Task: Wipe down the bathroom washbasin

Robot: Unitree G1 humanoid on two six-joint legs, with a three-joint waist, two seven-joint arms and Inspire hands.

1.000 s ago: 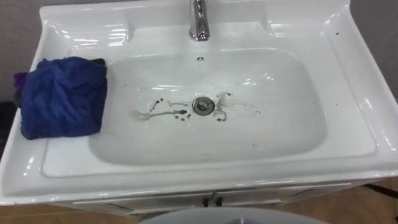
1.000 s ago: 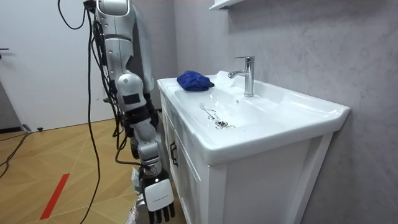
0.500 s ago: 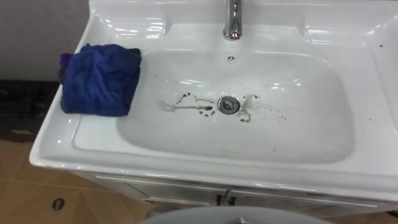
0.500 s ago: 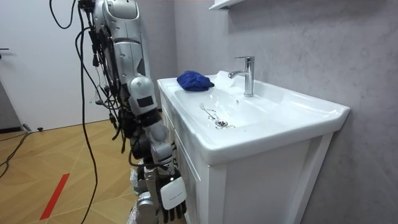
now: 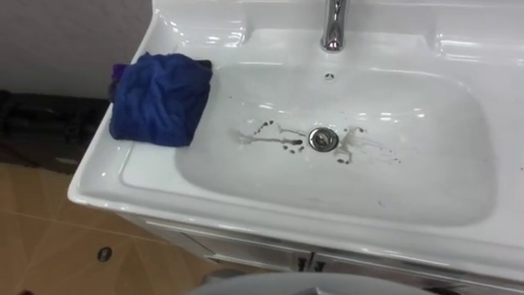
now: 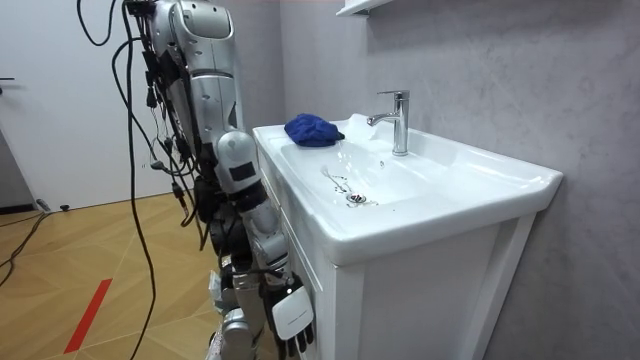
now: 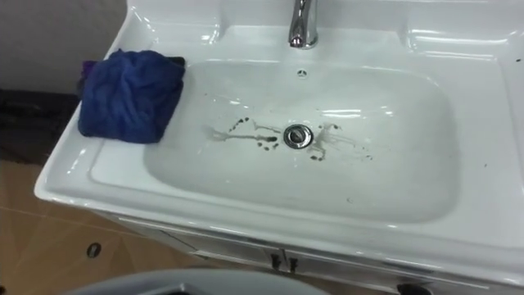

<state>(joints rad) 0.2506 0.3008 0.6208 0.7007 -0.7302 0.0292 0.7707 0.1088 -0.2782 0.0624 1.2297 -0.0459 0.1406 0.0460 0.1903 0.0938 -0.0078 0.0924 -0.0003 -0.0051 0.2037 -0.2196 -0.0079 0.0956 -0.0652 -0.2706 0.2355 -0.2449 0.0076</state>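
While I am standing at the white basin [image 5: 434, 197], its bowl is spanning centre and right | blue cloth [image 5: 160, 98] is lying bunched on the rim, upper left | my right hand [image 6: 290, 318] is hanging at the room view's bottom centre, fingers loose, holding nothing | faucet [image 5: 333, 29] is standing top centre | dark smears [image 5: 266, 131] are flanking the drain [image 5: 323, 139].

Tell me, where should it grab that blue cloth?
The bunched top of the blue cloth, from straight above: it lies heaped on the left ledge of the basin, so its raised folds give fingers something to pinch.
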